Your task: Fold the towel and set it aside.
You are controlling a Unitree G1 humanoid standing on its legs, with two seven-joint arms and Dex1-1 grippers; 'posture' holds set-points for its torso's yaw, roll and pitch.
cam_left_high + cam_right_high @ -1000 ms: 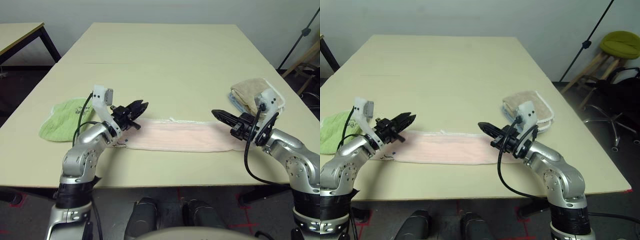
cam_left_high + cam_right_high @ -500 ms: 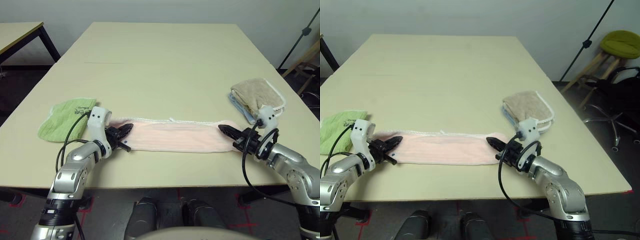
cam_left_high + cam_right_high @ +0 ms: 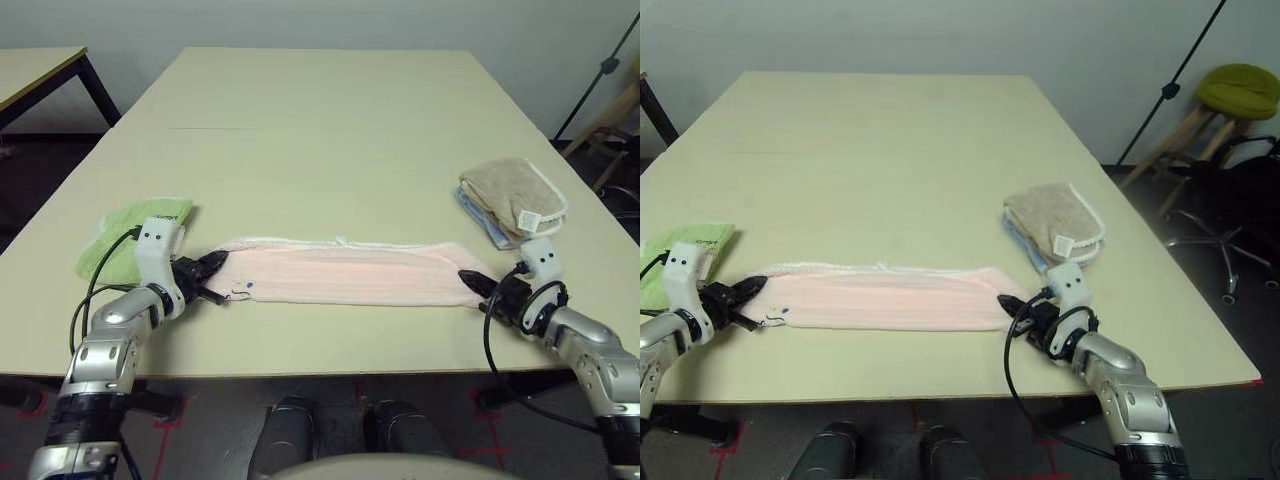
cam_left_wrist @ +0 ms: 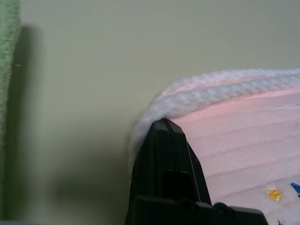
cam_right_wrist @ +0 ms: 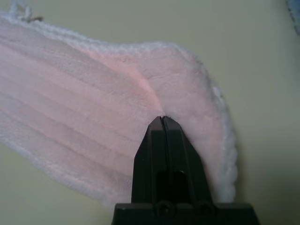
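Now I count one pink towel, three other cloths, two grippers at the towel's ends.

From the head views I see the towel lying as a long folded strip across the near part of the table; my left gripper sits at its left end and my right gripper at its right end, both low. One lime-green cloth lies just beyond my left arm, one beige towel beyond my right. In the left wrist view, the fingers are clamped together, tips against the corded edge. In the right wrist view, the fingers are pressed together, tips on pink terry.
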